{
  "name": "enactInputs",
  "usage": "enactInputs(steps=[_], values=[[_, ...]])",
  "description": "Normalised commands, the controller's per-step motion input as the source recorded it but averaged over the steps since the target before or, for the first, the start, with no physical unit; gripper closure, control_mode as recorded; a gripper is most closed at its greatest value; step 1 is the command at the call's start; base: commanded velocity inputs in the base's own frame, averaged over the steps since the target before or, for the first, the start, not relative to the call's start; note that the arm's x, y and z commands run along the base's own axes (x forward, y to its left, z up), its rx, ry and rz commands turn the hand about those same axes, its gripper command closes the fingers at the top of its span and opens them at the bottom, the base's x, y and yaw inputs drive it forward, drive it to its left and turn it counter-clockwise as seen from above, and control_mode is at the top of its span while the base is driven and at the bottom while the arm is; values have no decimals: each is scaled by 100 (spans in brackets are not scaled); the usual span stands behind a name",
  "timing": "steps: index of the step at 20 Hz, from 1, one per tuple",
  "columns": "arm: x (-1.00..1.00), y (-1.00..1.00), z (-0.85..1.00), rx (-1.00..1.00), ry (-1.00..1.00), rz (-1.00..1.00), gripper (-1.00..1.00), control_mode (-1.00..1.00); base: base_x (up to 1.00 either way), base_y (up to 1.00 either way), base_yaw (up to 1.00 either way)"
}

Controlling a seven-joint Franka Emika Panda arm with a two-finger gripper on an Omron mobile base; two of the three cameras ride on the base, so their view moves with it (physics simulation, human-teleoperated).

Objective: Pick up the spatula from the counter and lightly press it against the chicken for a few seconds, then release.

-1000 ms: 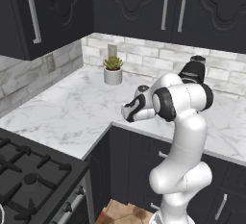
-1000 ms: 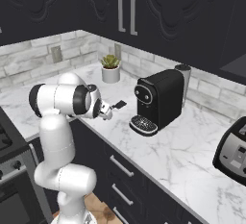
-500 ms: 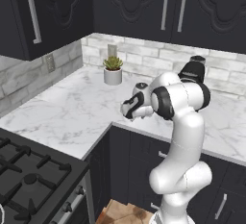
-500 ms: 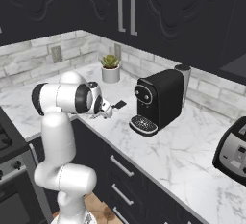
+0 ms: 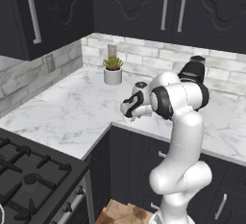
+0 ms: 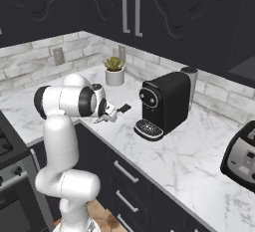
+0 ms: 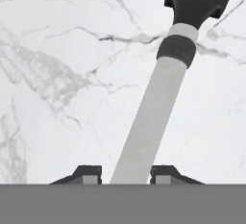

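Spatula (image 7: pixel 153 103) handle clamped between the fingers of the gripper (image 7: pixel 126 175).
The spatula is laid flat on the marble counter (image 7: pixel 48 74), near the coffee machine (image 6: pixel 164 104); both handle sides are met by the fingertips (image 7: pixel 89 174).

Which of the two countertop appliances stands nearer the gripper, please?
The black coffee machine: it stands just past the gripper and the spatula, while the toaster sits much farther along the counter.
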Motion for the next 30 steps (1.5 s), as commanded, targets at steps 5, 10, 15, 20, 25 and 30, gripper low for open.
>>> enactInputs(steps=[5,10,15,20,25,30], values=[[-8,5,6,0,-1,0,100,-100,0,0,0],[-29,0,26,0,-4,0,100,-100,0,0,0],[-48,0,31,1,-3,0,100,-100,0,0,0],[-51,0,41,6,0,3,100,-100,0,0,0],[-50,0,45,8,0,4,100,-100,0,0,0],[-52,0,38,6,4,2,100,-100,0,0,0]])
